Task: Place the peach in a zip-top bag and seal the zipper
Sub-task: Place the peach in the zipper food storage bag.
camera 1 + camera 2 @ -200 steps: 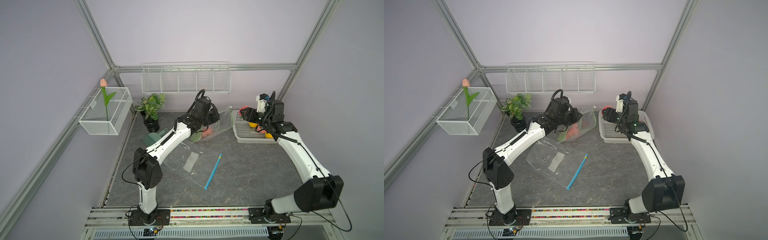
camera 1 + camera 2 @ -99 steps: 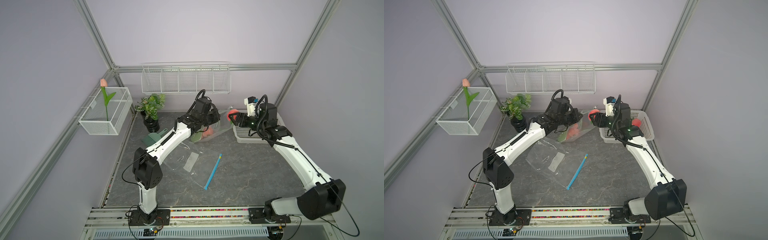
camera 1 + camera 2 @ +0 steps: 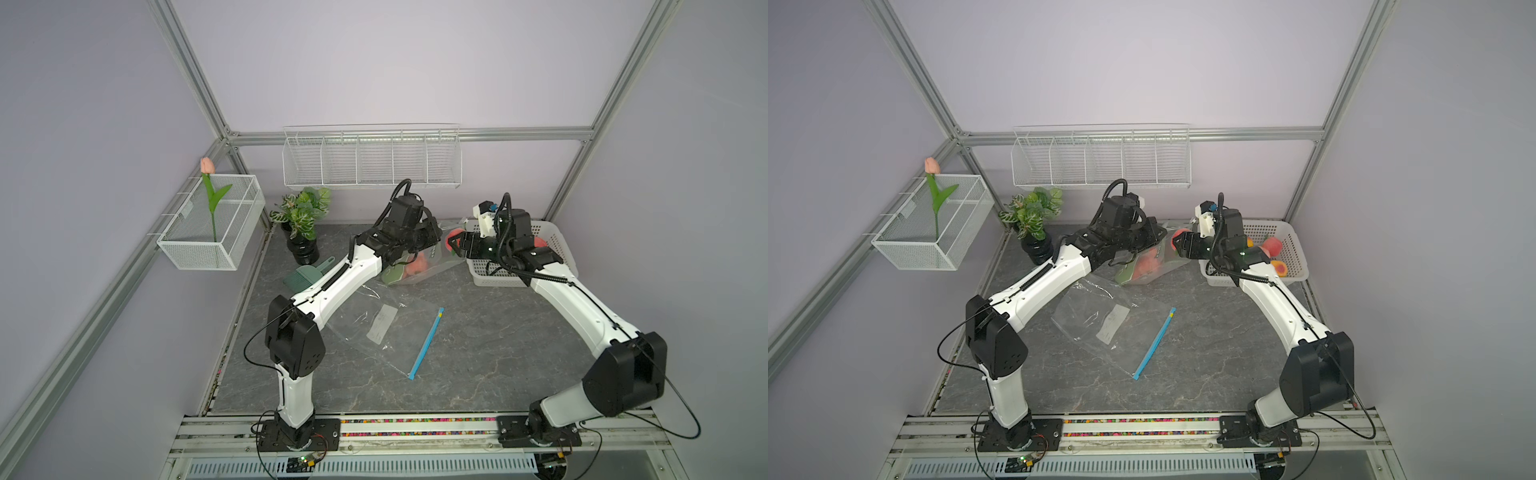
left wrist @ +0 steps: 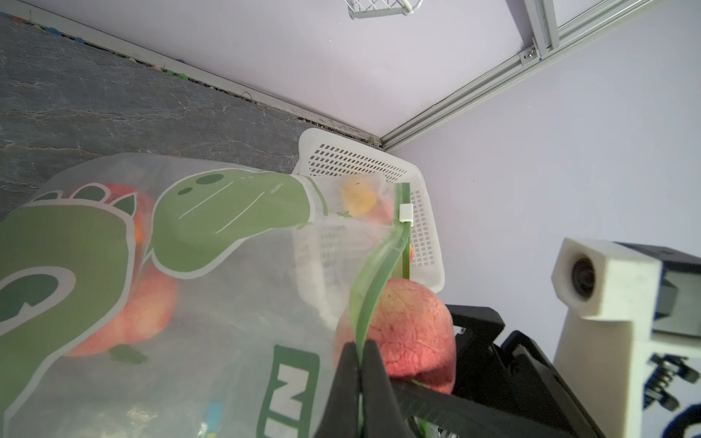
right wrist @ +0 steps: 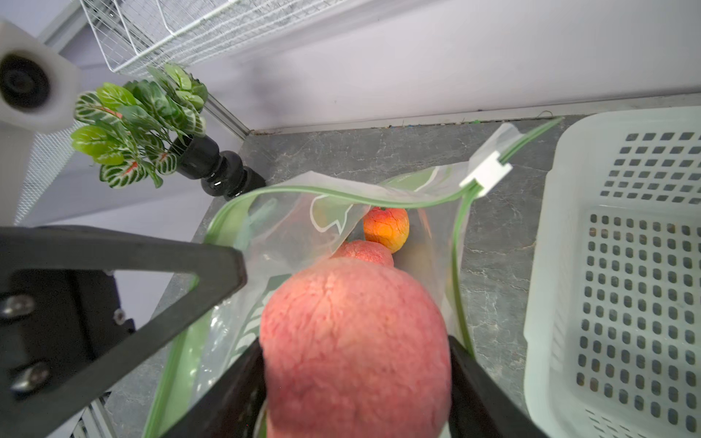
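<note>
1. Table (image 3: 478, 332), front part: clear bag (image 3: 374, 328) with a blue strip (image 3: 427, 343) lies flat and apart from both arms. It looks empty and plays no part right now.

2. Mid-table, left gripper (image 4: 359, 347): jaws pressed together on the green zipper rim (image 5: 333, 195) of the printed bag (image 4: 227, 265), lifting one lip so the mouth gapes toward the other arm. The opening step reads as done.

3. Same spot, right gripper (image 5: 354, 350): jaws stand wide but bear on both flanks of the peach (image 5: 352, 303), so it is gripped, not loose. The peach hangs right at the mouth, just beside the raised lip. Whether it has crossed the rim I cannot tell.

4. Deeper in the bag: at least two pieces of fruit (image 5: 386, 229) already lie at the bottom, showing through the film.

5. Slider (image 5: 486, 175): parked at the far end of the track, which is open along the whole mouth. Sealing not started.

6. Far right: white basket (image 3: 557, 245) just beside the bag, more fruit in it in a top view (image 3: 1271, 245).

7. Judgement: roughly halfway. Left to do: push the peach in, release it, clear the arm, then run the slider across.
</note>
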